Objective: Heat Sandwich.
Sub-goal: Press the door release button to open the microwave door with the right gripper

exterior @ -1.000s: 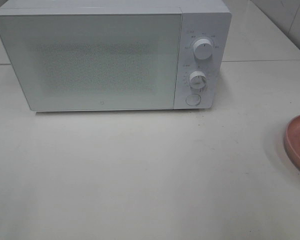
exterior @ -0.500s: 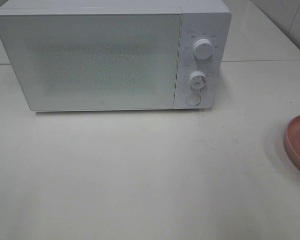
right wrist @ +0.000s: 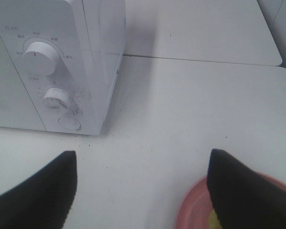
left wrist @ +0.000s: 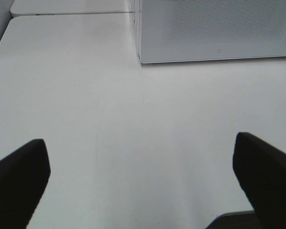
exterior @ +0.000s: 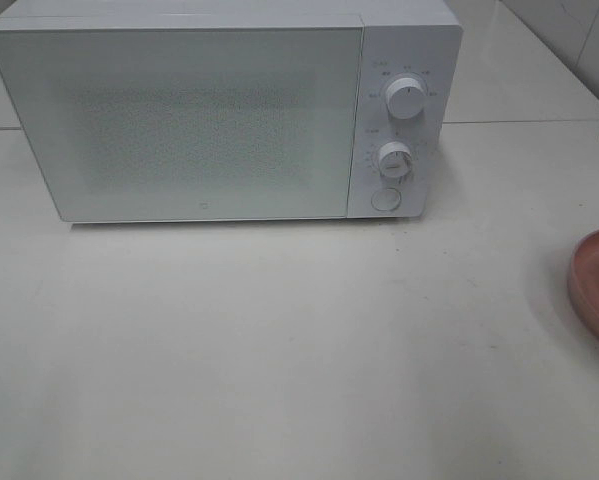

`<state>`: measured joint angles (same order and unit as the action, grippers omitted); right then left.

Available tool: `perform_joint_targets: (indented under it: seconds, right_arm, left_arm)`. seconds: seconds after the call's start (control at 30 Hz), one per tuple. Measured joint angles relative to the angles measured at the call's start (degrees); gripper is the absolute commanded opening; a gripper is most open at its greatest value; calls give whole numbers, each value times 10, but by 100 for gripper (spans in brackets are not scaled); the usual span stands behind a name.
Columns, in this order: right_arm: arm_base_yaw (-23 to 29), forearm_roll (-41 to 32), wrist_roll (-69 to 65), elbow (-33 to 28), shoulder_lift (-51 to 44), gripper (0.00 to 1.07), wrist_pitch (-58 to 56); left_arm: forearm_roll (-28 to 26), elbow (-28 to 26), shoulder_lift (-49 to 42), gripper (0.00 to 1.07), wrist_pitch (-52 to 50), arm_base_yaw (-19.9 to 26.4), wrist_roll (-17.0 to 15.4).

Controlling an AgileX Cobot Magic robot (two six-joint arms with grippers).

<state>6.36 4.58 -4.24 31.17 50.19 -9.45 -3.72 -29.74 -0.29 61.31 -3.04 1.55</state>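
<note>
My high camera looks down from the front on the microwave (exterior: 219, 120) and the table (exterior: 279, 350). My left wrist camera rides low between my left jaws, facing the microwave's door corner. My right wrist camera, between my right jaws, faces the control panel (right wrist: 61, 76) and shares the pink plate (right wrist: 190, 210) with the high view.

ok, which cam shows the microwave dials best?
Right wrist: upper dial and lower dial fill more of the frame, markings visible. Exterior high shows both head-on but smaller. Left wrist shows only the microwave door, no dials.
</note>
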Motion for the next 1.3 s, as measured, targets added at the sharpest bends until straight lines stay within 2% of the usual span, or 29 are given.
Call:
perform_joint_targets:
  seconds: [0.4,0.47,0.7,0.97,1.07,1.13,1.17,1.27,1.3]
  right_arm:
    - [0,-1,-5,-5,78,74,147]
    - [0,-1,-5,-29,97,74,224]
    - [0,-6,-5,-87,133,74,340]
    - [6,-73,30,-139,174,74,468]
    - [45,-132,79,-161,197,74,531]
    - [56,-145,92,-166,205,74,544]
    - [85,-175,113,-175,221,74,569]
    - [113,-210,133,-181,238,74,594]
    - [137,-244,150,-183,254,74,612]
  left_arm:
    - [0,0,0,100,0,0,0]
    - [0,0,0,100,0,0,0]
    - [0,0,0,100,0,0,0]
    - [0,0,0,100,0,0,0]
    - [0,0,0,100,0,0,0]
    - [0,0,0,100,0,0,0]
    - [0,0,0,100,0,0,0]
    - [0,0,0,100,0,0,0]
    - [0,0,0,100,0,0,0]
